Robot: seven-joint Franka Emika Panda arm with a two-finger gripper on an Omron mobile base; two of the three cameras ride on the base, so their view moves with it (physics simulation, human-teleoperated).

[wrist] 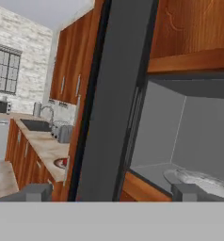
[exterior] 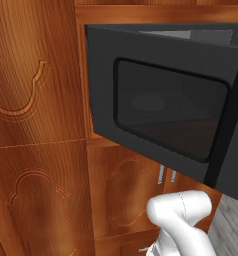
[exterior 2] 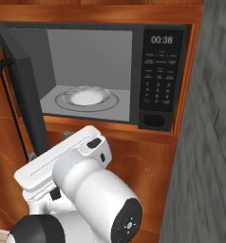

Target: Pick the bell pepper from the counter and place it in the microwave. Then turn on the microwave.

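Microwave (exterior 2: pixel 93 71) sits built into the wood cabinets (exterior: pixel 36 125) at chest height, door (exterior: pixel 166 105) swung wide open toward the left, dark window facing the left base camera. Grey interior visible, glass turntable (exterior 2: pixel 86 97) on its floor with a plate on it. Keypad panel (exterior 2: pixel 160 76) on the right side of the microwave, clock display reads 00:38. Black bar handle (exterior 2: pixel 10 104) runs down the door's edge at the far left of the right base view. White arm (exterior 2: pixel 91 190) is raised below and in front of the microwave opening. Hand view looks along the open door's edge, with the cavity and turntable to the right of it; the fingers (wrist: pixel 112 192) stand wide apart, two dark tips at the bottom corners, the door's edge between them. Left of the door in the hand view: the desk (wrist: pixel 43 146) runs away along the wall, with a sink (wrist: pixel 36 124) and faucet, a silver toaster (wrist: pixel 63 133), and a red-rimmed plate (wrist: pixel 62 163) at the near end beside the door. Bell pepper: can't make it out; too small or hidden to tell where it lies.
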